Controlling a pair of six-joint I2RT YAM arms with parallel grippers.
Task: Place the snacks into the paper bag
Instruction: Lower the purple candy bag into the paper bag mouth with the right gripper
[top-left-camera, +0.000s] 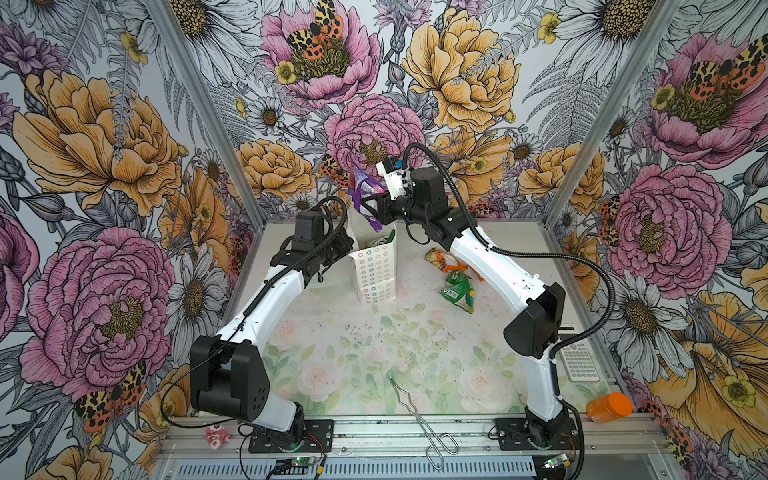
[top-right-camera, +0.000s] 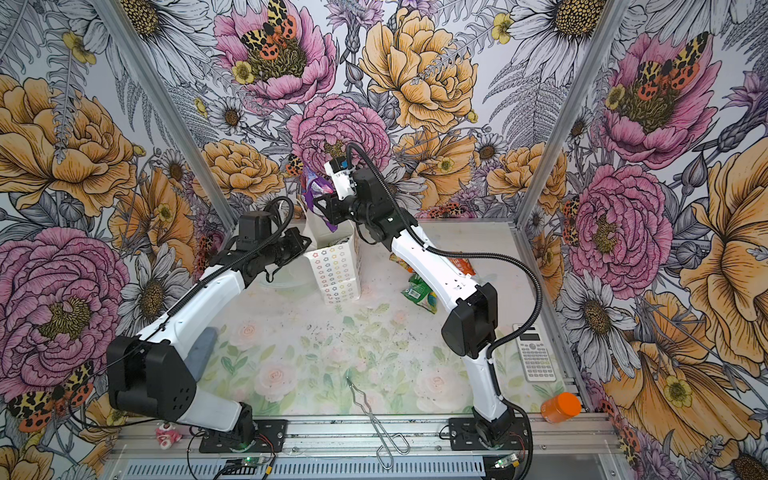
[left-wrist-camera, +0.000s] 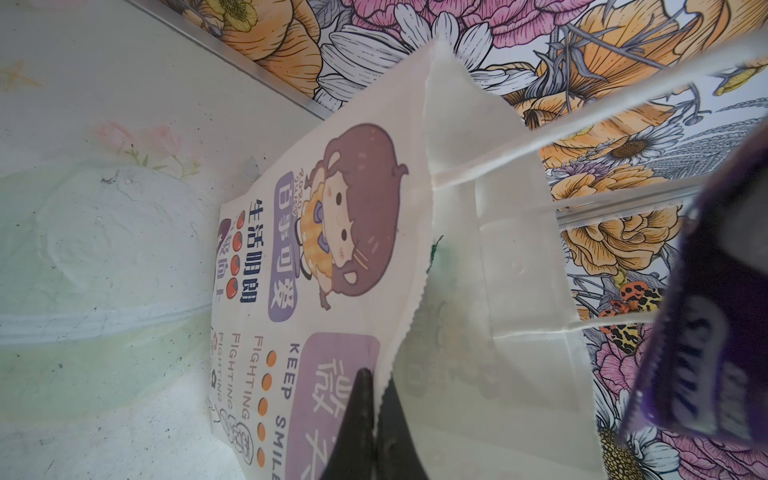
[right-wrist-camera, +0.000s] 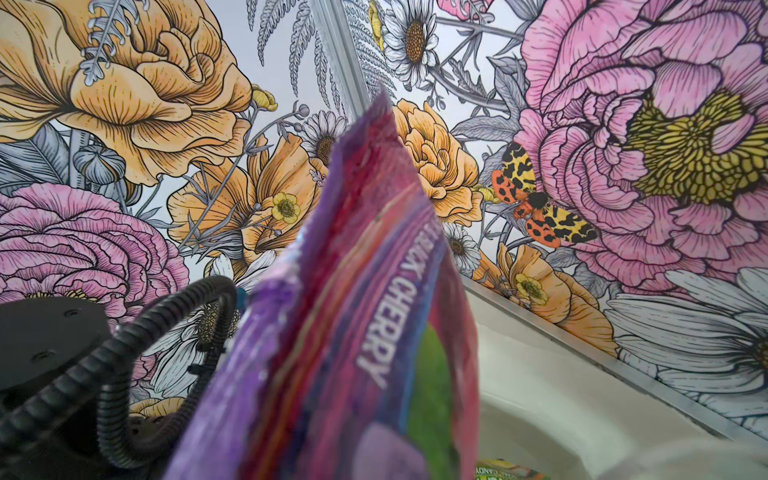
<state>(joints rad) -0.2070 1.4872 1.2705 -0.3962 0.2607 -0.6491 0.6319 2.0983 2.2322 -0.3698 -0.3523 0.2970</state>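
Left wrist view: the left tool (left-wrist-camera: 375, 399) is seen fully closed, pinched on the top rim of the paper bag (left-wrist-camera: 332, 249), with one finger outside the cartoon-girl face and one inside. The bag is stood upright on the tabletop (top-left-camera: 374, 353) with its mouth open. In both top views the right tool (top-left-camera: 371, 204) is closed to a narrow gap on a purple-pink packet (top-left-camera: 365, 193) marked "CHERRY". The packet is held roughly upright just above the bag's mouth, its lower tip over the opening; contact with the rim cannot be told. A green packet edge (top-left-camera: 390, 237) is seen inside the bag. An orange packet (top-left-camera: 442, 259) and a green packet (top-left-camera: 459, 291) are left lying on the tabletop near the bag's right side, partly covered by the right arm. Metal tongs (top-left-camera: 419, 415), a calculator (top-left-camera: 579, 361), an orange bottle (top-left-camera: 611, 407) and a pink-white toy (top-left-camera: 217, 436) are found well apart from the bag, on its arm-base side.
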